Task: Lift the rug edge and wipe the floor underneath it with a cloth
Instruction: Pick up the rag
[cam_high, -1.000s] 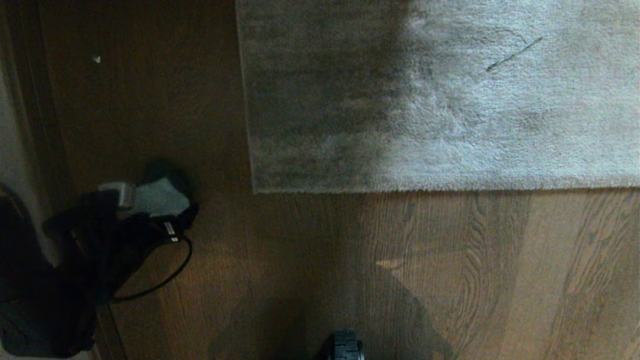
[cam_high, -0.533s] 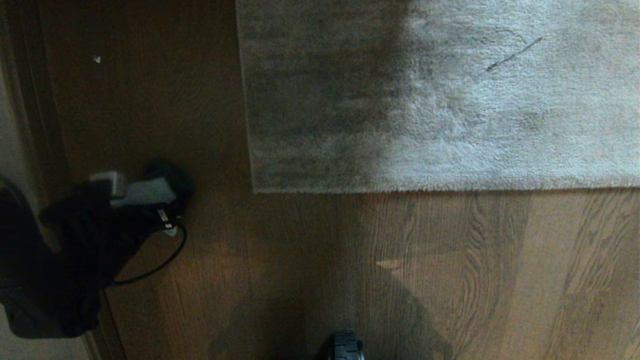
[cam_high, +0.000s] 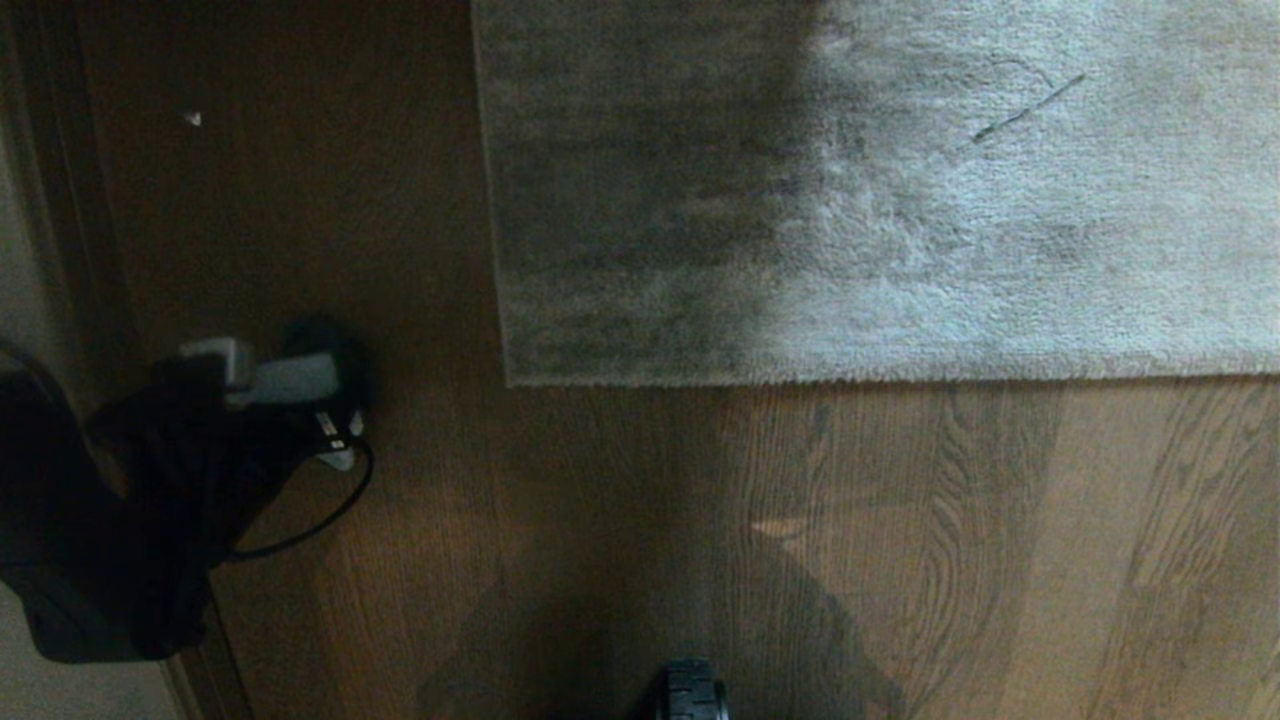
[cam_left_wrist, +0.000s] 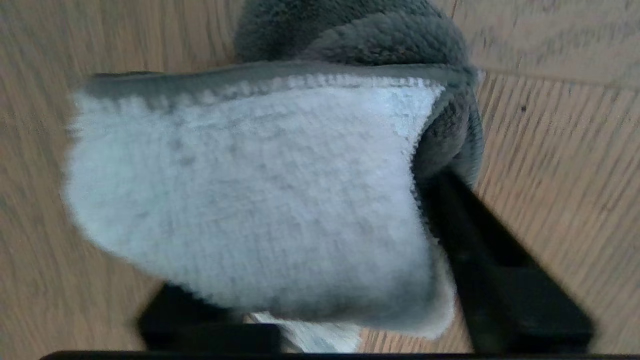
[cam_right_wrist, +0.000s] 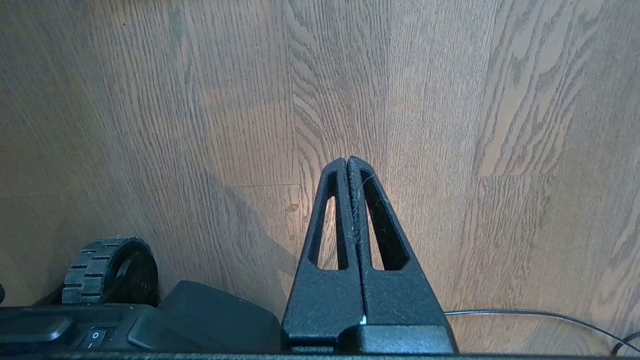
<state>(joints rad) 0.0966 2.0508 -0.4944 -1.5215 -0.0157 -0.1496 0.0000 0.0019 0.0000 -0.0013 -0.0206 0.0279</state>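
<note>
While the rug (cam_high: 880, 190) lies wholly flat on the floor (cam_high: 600, 520), with its near border and left corner, the rug edge (cam_high: 520, 378), pressed down on the planks and no fold or lift showing, the main work of the task looks not yet begun. What seems to be in hand is the fetching of the cloth (cam_left_wrist: 250, 195): in the left wrist view the pale grey-white rag fills the space between the dark fingers (cam_left_wrist: 500, 280) of the left gripper (cam_high: 285, 385), bunched and draped over them, with a darker grey fold behind it and the wood grain beyond. The jaws stand part-way in around the rag, so I judge the grip to be forming or just formed; whether the rag is clear of the planks I cannot tell. From the head view that gripper sits low at the left, well apart from the rug corner, with a black cable (cam_high: 320, 510) looping beside it. The right gripper (cam_right_wrist: 352, 162) hangs parked over bare planks near a wheel (cam_right_wrist: 107, 272) of the base, its two fingers pressed together and empty. By my reckoning nearly everything is left: securing the rag, raising the border, most likely with the idle right arm, and wiping the boards beneath.
</note>
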